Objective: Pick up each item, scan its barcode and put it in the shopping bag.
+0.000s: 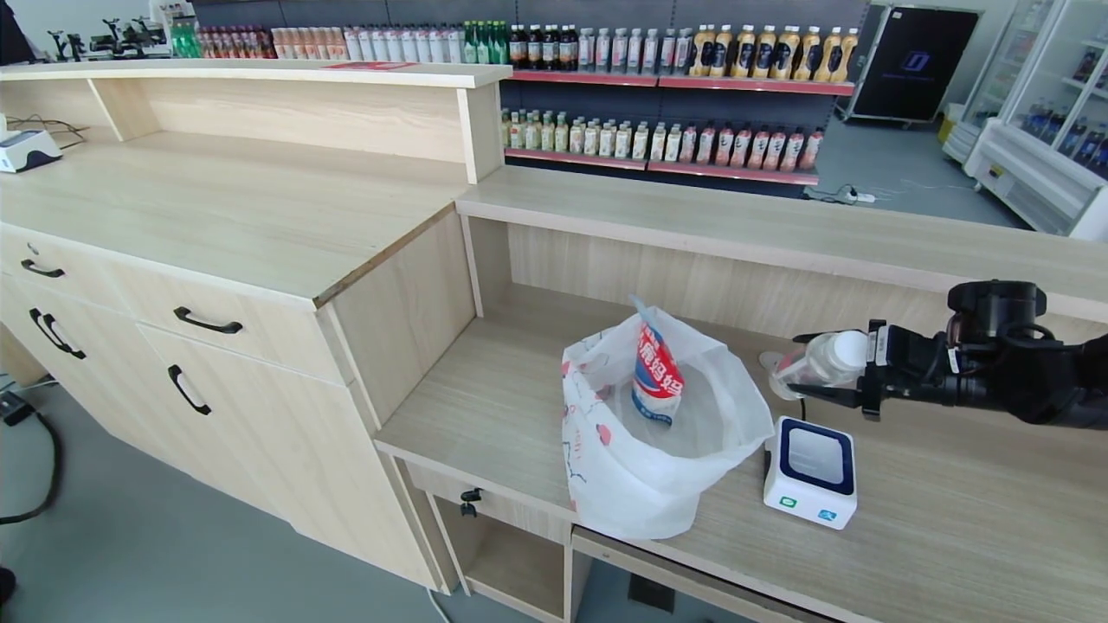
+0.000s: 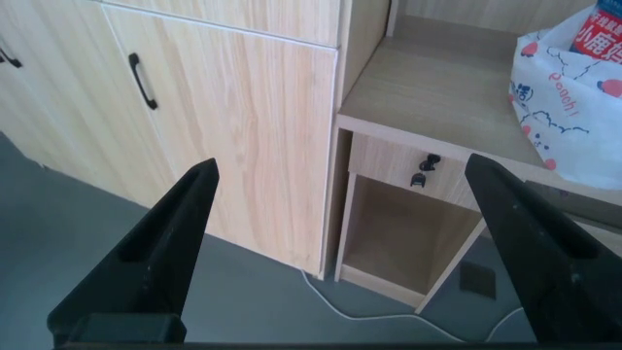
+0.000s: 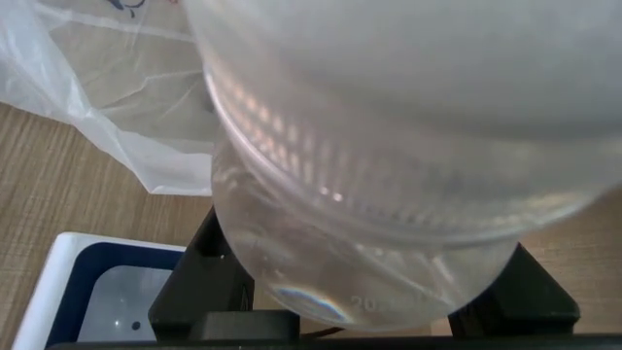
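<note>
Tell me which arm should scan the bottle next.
Right. The right end effector grips the clear white-capped plastic bottle close to the white-and-blue box scanner; the left end effector hangs open, empty, by the wooden cabinet.

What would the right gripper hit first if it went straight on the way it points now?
Probably the shopping bag: the right gripper, shut on a clear bottle, points toward the bag's near wall. Depth is unclear, so it might pass just above the rim.

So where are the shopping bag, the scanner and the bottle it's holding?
shopping bag [image 1: 623, 484], head view, front wall.
scanner [image 1: 814, 459], head view, top face.
bottle [image 1: 805, 368], head view, clear body.
</note>
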`<state>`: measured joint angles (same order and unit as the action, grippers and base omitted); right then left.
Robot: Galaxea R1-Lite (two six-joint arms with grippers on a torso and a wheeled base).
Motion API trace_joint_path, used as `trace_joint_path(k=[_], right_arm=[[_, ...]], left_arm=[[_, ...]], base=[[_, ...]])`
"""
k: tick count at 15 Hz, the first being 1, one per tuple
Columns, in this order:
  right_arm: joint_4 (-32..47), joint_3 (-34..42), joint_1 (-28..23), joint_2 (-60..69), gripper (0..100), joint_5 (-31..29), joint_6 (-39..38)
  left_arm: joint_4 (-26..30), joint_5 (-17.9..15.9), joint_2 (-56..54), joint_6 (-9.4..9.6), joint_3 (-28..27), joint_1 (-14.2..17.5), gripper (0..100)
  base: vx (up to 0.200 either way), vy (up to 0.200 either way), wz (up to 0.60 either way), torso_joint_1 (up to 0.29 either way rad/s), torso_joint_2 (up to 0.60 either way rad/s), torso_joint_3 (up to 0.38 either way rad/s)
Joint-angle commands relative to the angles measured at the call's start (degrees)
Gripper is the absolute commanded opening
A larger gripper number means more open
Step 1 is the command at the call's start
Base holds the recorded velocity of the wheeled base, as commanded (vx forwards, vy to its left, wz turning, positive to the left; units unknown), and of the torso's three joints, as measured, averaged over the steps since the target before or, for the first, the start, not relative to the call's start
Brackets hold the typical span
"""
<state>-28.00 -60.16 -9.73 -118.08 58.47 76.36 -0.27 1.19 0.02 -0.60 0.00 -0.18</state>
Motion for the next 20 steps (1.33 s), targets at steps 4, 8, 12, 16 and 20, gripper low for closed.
trace_joint_path(k=[4,8,12,16,20], right_arm=[[-0.91,-0.31,0.24,-1.98,0,-0.11,0.28],[-2.58,0.04,1.03,-2.86,0,-0.02,0.63],[-3.29,-0.13,0.94,-3.65,0,-0.11,0.81],[-3.29,0.75,0.85,-3.47,0,-0.28,1.69],[-3.02,1.89,0.85,-3.56,0,-0.55,2.3]], left_arm=[[0.0,0.04,-0.02,-0.02,0.0,0.01,100],[-0.08,0.12,-0.02,-0.02,0.0,0.01,100],[-0.08,0.04,-0.02,-0.11,0.0,0.01,100],[0.0,0.04,-0.02,-0.11,0.0,0.01,100],[0.0,0.04,-0.02,-0.02,0.0,0.01,100]], base=[[0.0,0.0,0.0,0.0,0.0,0.0],[0.0,0.0,0.0,0.0,0.0,0.0],[0.0,0.0,0.0,0.0,0.0,0.0],[0.0,0.0,0.0,0.0,0.0,0.0],[0.0,0.0,0.0,0.0,0.0,0.0]])
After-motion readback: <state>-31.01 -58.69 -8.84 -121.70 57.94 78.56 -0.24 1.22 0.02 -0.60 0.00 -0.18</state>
